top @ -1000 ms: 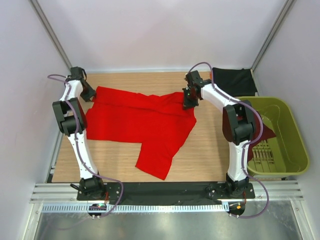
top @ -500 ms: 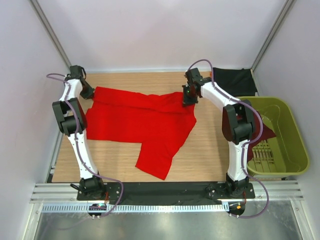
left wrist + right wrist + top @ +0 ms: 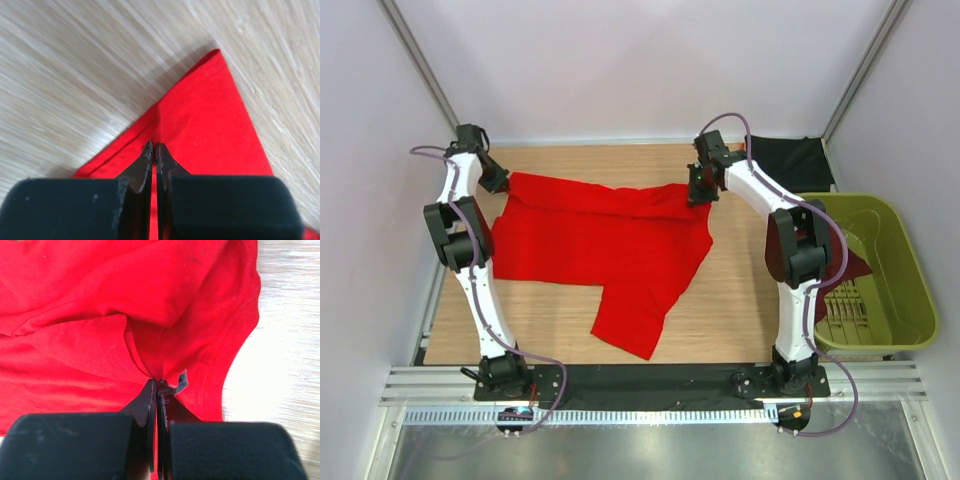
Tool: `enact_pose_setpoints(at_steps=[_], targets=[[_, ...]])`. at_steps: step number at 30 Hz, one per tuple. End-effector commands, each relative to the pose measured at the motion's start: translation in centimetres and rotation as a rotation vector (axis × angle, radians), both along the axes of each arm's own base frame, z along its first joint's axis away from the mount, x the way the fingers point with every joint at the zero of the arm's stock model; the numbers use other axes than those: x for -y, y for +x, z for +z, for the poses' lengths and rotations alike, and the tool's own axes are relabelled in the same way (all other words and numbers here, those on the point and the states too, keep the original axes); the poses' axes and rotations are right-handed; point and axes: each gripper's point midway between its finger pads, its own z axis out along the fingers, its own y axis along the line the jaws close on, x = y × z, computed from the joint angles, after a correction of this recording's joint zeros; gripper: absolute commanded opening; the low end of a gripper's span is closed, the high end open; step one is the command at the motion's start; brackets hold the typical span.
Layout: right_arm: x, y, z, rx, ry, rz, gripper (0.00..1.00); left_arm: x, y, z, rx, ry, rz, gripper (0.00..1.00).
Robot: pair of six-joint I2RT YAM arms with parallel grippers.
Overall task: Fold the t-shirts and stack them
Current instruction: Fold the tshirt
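Top external: pinched at two far corners

Seen from above, spread on the wooden table (image 3: 740, 300): a red t-shirt (image 3: 600, 235), nipped at its far-left corner by the left gripper (image 3: 496, 181) and at its far-right end by the right gripper (image 3: 698, 192). Clamped tight on cloth at both places.

Borne out by the left wrist view: a pointed red corner caught between the closed tips of the left gripper (image 3: 153, 148), with the rest of the red t-shirt (image 3: 210, 130) running back under the gripper and bare wood on either side. Likewise by the right wrist view: a gathered fold of the red t-shirt (image 3: 100, 300) pinched in the right gripper (image 3: 155, 385), close beside a curved ribbed hem, with a small tag (image 3: 182, 380) just at the tips.

Laid with the long axis left to right, along the far edge stretched between the two grips. Trailing from the middle, one flap pointing toward the arm bases.

Off to the far right, a black t-shirt (image 3: 790, 160) lying flat; nearer, a dark maroon t-shirt (image 3: 855, 265) inside the olive-green basket (image 3: 910, 300).

Against a second ago: left fingers gone from partly apart to shut, both grippers shifted slightly farther back, cloth otherwise much as before.
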Motion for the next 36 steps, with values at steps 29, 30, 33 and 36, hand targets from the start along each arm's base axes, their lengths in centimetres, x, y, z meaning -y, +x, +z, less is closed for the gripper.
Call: enact_pose_setpoints(at_steps=[29, 30, 33, 36], targets=[[2.3, -0.8, 4.7, 0.067, 0.022, -0.023, 0.01, -1.5, -2.6, -5.2, -0.195, 0.054, -0.004, 0.00], [2.4, -1.1, 4.3, 0.061, 0.020, -0.020, 0.01, -1.6, -2.7, -5.1, -0.202, 0.056, -0.003, 0.00], [2.6, -2.1, 2.8, 0.032, 0.012, -0.012, 0.01, -1.8, -2.9, -5.1, -0.211, 0.070, -0.006, 0.01], [2.4, -3.0, 1.5, 0.012, 0.026, 0.001, 0.04, -1.9, -2.8, -4.8, -0.208, 0.077, -0.004, 0.04]])
